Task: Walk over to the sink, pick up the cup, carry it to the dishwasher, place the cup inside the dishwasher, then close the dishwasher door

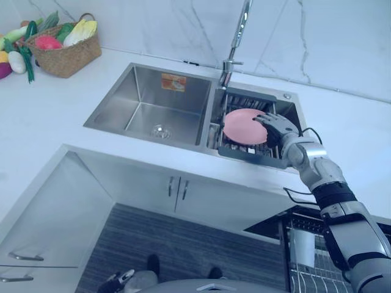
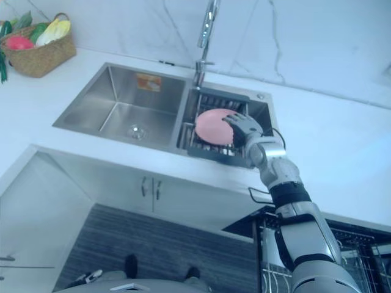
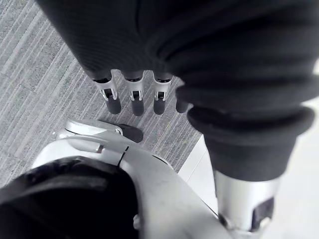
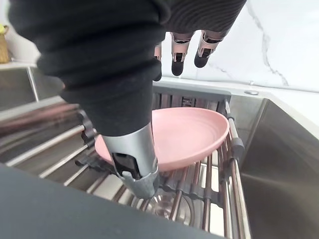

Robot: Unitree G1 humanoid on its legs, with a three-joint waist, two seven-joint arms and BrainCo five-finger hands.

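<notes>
A cup is evident in the dishwasher rack. A shallow pink dish (image 4: 189,134) lies tilted on the sink rack (image 4: 235,148), just beneath the right hand (image 1: 276,126). I judge the dish rigid, light and slick, best pinched at the raised rim nearest the hand. The hand reaches over it with fingers extended, gripping nothing; contact is hard to tell. The left hand (image 3: 133,97) hangs slack-fingered over the floor (image 3: 40,74).

Partly hidden behind the right robot hand (image 1: 276,127), centre right: right edge of the pink dish (image 1: 240,127). Cut off by frame edges: basket (image 2: 40,55) upper left, faucet (image 1: 238,36) top, dishwasher rack (image 1: 311,274) lower right.
</notes>
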